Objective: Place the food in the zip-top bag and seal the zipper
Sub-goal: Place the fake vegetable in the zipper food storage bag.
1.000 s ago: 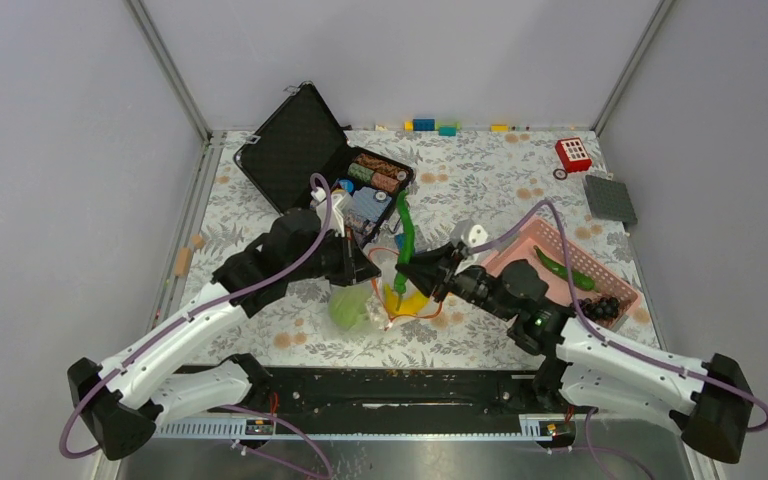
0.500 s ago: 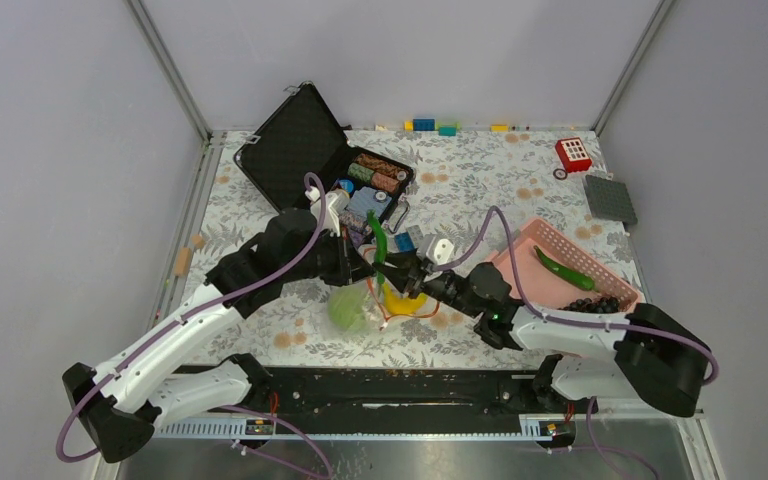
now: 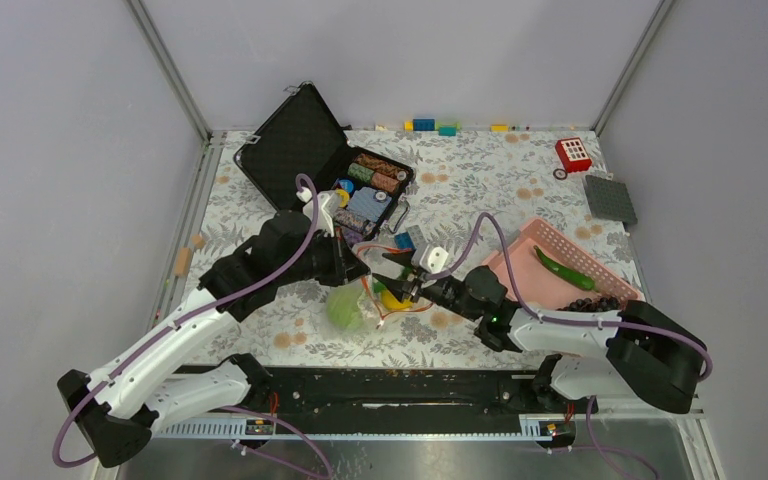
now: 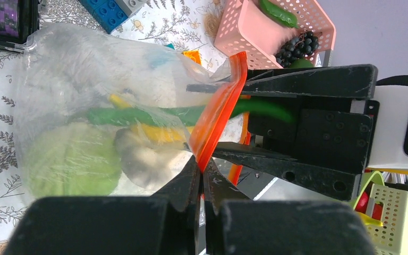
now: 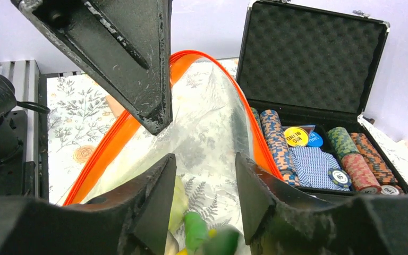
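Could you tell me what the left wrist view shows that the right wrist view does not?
Only the left wrist view shows the pink basket holding another pod and dark berries. Only the right wrist view shows the open lid of the poker chip case. Both show the zip-top bag, the left gripper at its zipper, and the long green pod between the parted jaws of the right gripper.
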`<state>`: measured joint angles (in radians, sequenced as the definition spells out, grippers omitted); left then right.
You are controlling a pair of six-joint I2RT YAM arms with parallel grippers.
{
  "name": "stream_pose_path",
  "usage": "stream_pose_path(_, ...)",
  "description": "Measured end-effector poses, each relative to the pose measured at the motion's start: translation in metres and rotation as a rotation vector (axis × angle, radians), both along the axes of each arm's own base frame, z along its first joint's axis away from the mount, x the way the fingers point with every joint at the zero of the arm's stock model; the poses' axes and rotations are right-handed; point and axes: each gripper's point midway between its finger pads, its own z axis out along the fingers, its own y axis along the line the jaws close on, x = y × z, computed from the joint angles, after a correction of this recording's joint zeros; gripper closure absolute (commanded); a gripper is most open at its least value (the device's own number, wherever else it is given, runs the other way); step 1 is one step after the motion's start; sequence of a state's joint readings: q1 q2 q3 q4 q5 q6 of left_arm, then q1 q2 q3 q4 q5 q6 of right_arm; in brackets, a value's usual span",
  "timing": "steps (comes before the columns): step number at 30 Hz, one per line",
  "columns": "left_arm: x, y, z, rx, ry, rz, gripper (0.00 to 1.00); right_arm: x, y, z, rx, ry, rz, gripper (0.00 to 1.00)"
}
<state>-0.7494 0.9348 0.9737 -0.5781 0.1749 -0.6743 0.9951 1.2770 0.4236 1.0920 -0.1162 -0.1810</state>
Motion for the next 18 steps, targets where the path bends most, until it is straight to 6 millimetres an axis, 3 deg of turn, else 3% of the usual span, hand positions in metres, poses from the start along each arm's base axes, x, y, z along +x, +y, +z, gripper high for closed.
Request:
stream_pose_path(9, 0.003, 0.003, 0.000, 0.010, -0.008, 0.021, 1.00, -0.006, -0.013, 0.006, -0.039, 0.065, -0.016, 0.12)
stream_pose_path(14, 0.004, 0.004, 0.000, 0.010, -0.013, 0.028, 1.00, -0.004, -0.026, 0.044, 0.002, 0.162, -0.080, 0.01)
stream_pose_path(18, 0.005, 0.005, 0.000, 0.012, -0.014, 0.033, 1.00, 0.003, -0.041, 0.065, 0.053, 0.268, -0.176, 0.00)
